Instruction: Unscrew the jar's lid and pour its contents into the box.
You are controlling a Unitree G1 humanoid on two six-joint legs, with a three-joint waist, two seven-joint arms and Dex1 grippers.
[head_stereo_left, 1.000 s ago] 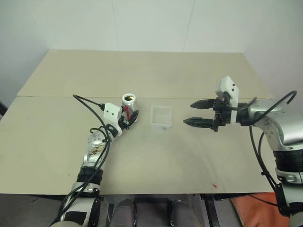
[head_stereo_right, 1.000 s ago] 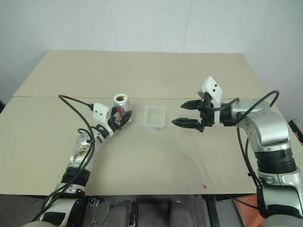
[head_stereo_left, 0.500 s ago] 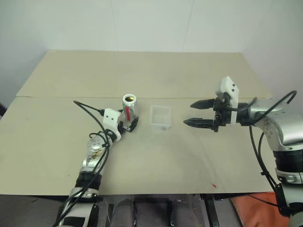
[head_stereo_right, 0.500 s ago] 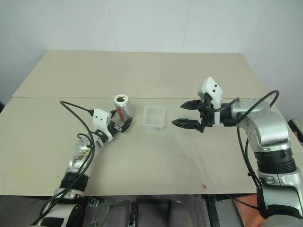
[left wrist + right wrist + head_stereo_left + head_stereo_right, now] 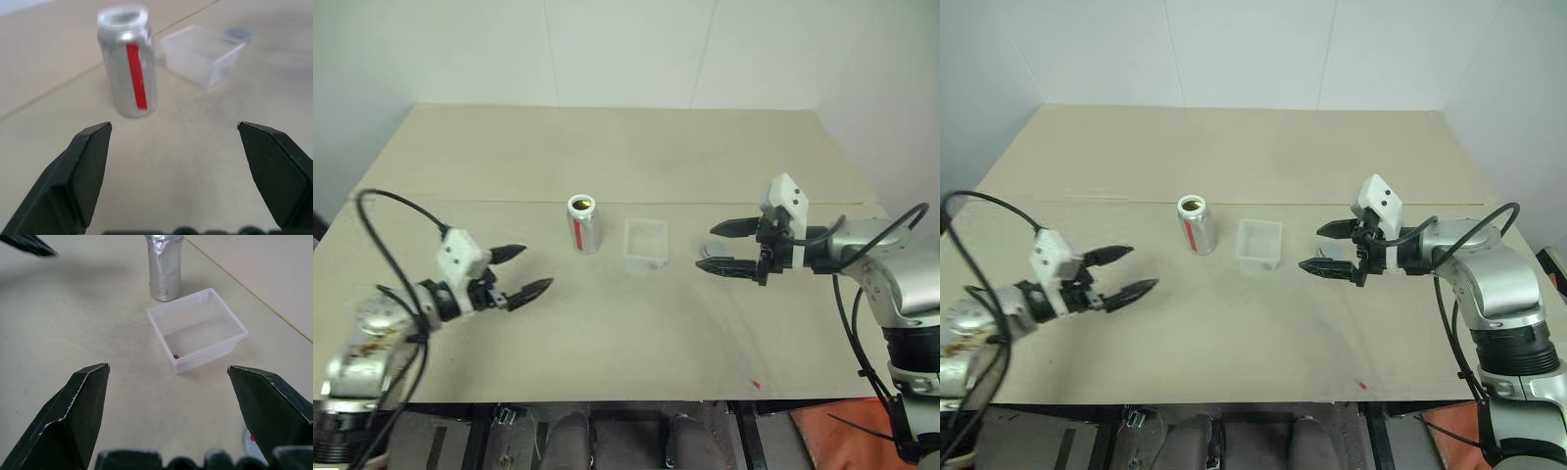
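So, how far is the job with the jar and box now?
Done: the lid is off, lying beside the box; the jar stands open. The box holds one small brown piece. In hand: nothing; left gripper and right gripper open. Left: unclear whether the jar is empty.

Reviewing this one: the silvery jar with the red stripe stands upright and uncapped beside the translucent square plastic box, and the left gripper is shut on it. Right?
Not quite. The silvery jar with the red stripe does stand upright and uncapped beside the translucent square plastic box, but the left gripper is open and well clear of it, holding nothing. The left eye view shows this.
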